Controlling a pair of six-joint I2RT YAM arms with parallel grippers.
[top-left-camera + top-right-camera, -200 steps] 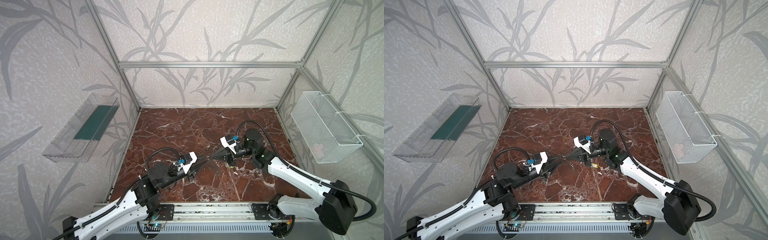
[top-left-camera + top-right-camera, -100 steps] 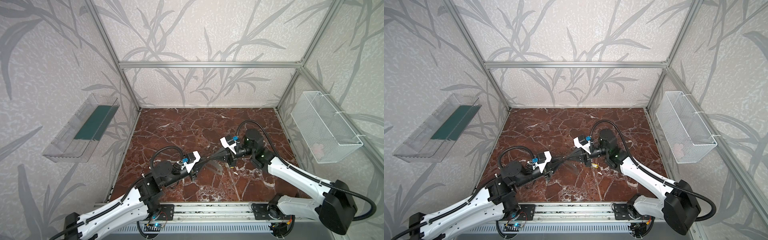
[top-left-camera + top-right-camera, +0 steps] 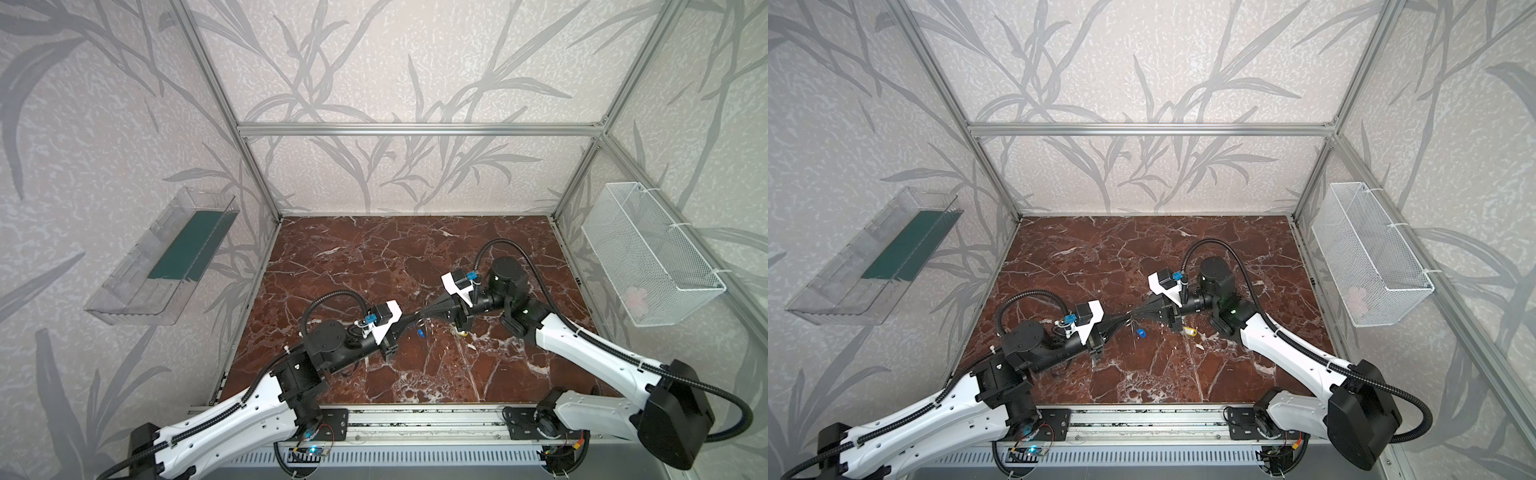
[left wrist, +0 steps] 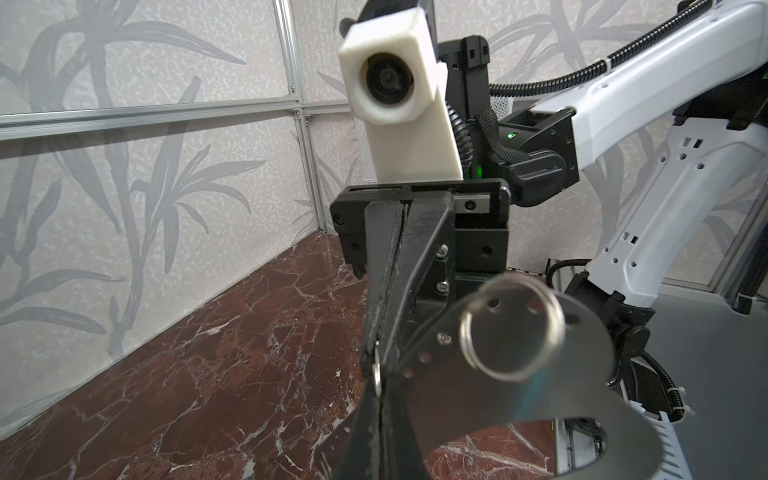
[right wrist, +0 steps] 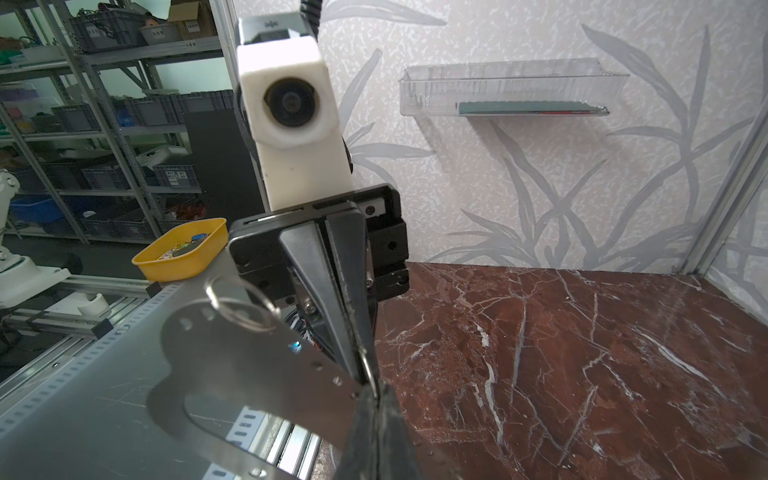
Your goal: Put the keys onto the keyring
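1. flat grey D-shaped metal keyring (image 4: 457,403) plate held in the air over the middle of the red-brown marble tabletop (image 3: 374,257), between the two arms; big split ring (image 4: 466,336) threaded through one edge hole
2. jaws of the right gripper (image 4: 379,353) clenched on a small metal ring at the keyring's holed edge; jaws of the left gripper (image 5: 360,361) clenched on the same corner, where the small metal ring (image 4: 376,374) sits
3. tiny blue-headed key (image 3: 1141,332) at 6 o'clock of the jaws' meeting spot; yellow-headed key (image 3: 1190,331) at 4 o'clock; lying or dangling, cannot tell
4. handling guess: plate stiff, thin, light, slick; a corner pinch may let it swivel; better to grip the flat faces beside the holes; keys featherlight; take each by its plastic head, metal end left free
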